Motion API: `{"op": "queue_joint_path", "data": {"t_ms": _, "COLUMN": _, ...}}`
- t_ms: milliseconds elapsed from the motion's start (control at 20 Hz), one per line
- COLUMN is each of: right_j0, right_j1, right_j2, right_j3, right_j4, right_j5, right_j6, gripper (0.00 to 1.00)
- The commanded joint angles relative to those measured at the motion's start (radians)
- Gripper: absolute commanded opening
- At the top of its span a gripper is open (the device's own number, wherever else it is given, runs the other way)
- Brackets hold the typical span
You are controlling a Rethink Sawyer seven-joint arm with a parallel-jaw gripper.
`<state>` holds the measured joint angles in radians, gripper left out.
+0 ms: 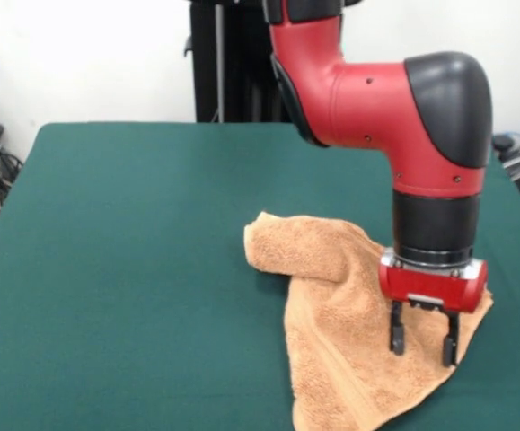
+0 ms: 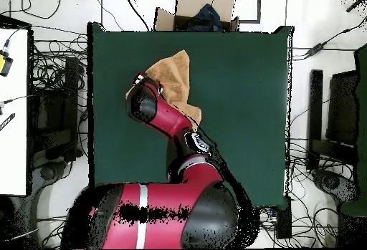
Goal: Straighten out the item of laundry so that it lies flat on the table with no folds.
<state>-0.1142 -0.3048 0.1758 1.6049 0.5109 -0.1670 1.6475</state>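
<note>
Front view shows the towel (image 1: pixel 349 332) rumpled on the table (image 1: pixel 134 269), one corner folded over; gripper (image 1: pixel 423 341) spread wide, holding nothing.

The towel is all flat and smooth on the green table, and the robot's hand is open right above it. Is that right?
Not quite. The towel is not flat: the front view shows its far corner folded over into a thick, bunched flap, so it lies as a crumpled wedge on the green table. The hand is open, but its fingertips are down on the towel, near the edge.
</note>
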Motion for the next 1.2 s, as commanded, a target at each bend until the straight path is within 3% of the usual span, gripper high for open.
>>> {"op": "queue_joint_path", "data": {"t_ms": 50, "right_j0": 0.075, "right_j1": 0.113, "right_j2": 0.137, "right_j3": 0.094, "right_j4": 0.098, "right_j5": 0.065, "right_j6": 0.34, "gripper": 1.0}}
{"op": "queue_joint_path", "data": {"t_ms": 250, "right_j0": 0.108, "right_j1": 0.092, "right_j2": 0.101, "right_j3": 0.112, "right_j4": 0.148, "right_j5": 0.068, "right_j6": 0.339, "gripper": 1.0}}
{"op": "queue_joint_path", "data": {"t_ms": 400, "right_j0": 0.068, "right_j1": 0.106, "right_j2": 0.16, "right_j3": 0.123, "right_j4": 0.121, "right_j5": 0.024, "right_j6": 0.358, "gripper": 1.0}}
{"op": "queue_joint_path", "data": {"t_ms": 1200, "right_j0": 0.095, "right_j1": 0.074, "right_j2": 0.149, "right_j3": 0.166, "right_j4": 0.195, "right_j5": 0.046, "right_j6": 0.374, "gripper": 1.0}}
